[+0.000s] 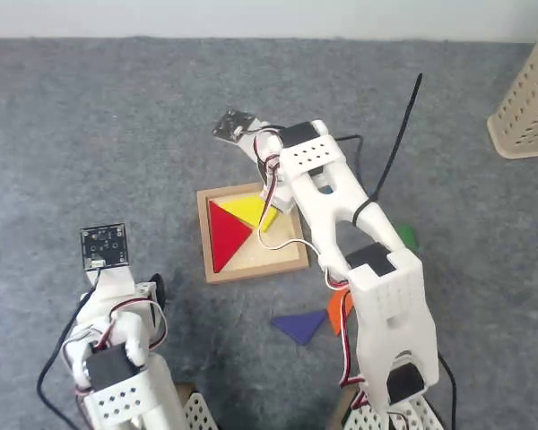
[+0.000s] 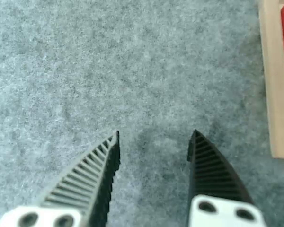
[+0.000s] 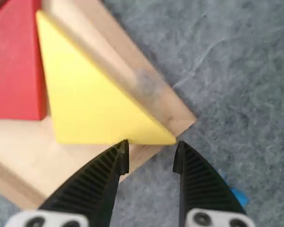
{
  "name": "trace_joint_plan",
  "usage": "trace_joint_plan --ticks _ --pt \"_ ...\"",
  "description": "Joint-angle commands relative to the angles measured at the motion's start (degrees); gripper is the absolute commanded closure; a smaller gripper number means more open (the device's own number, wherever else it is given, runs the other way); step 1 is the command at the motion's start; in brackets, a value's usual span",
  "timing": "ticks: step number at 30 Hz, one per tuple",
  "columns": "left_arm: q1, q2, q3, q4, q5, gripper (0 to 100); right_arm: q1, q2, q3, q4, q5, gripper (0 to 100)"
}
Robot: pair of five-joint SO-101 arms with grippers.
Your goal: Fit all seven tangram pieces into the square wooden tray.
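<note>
Near left of the grey carpet [image 1: 117,116]: left gripper [image 2: 156,137], jaws wide apart, nothing between them, the wooden tray [image 1: 255,270] just off to one side. Loose on the carpet by the right arm's base: purple triangle [image 1: 300,324] and orange piece [image 1: 338,312], the latter partly under the arm; green piece [image 1: 407,237] farther out. Tray sits mid-carpet: red triangle [image 1: 226,235] against its left edge, yellow triangle [image 1: 247,210] against its far edge, the two touching. Right gripper [image 3: 151,146] over the tray's far right corner, jaws part open, empty, tips at the yellow triangle's point. Basket [image 1: 529,98] at the carpet's far right corner.
</note>
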Motion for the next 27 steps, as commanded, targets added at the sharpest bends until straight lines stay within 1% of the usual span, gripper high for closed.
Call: trace_joint_plan --ticks 1,5,12,21,24,27 --pt "0.0 -0.7 -1.1 0.18 0.53 77 0.57 -0.4 -0.53 -2.95 -3.52 84.3" --pt "0.0 -0.7 -1.1 0.18 0.53 77 0.66 -0.22 -0.53 -5.05 -8.09 84.3" --pt "0.0 -0.7 -1.1 0.18 0.53 77 0.31 -0.13 -0.18 -4.88 -8.79 84.3" --pt "0.0 -0.7 -1.1 0.18 0.53 77 -5.41 -0.13 1.76 -4.18 -9.23 84.3" --pt "0.0 -0.7 -1.1 0.18 0.53 77 -6.29 -0.22 1.76 -4.18 -13.19 84.3" --pt "0.0 -0.7 -1.1 0.18 0.53 77 -6.46 -0.48 1.76 -4.35 -14.59 84.3"
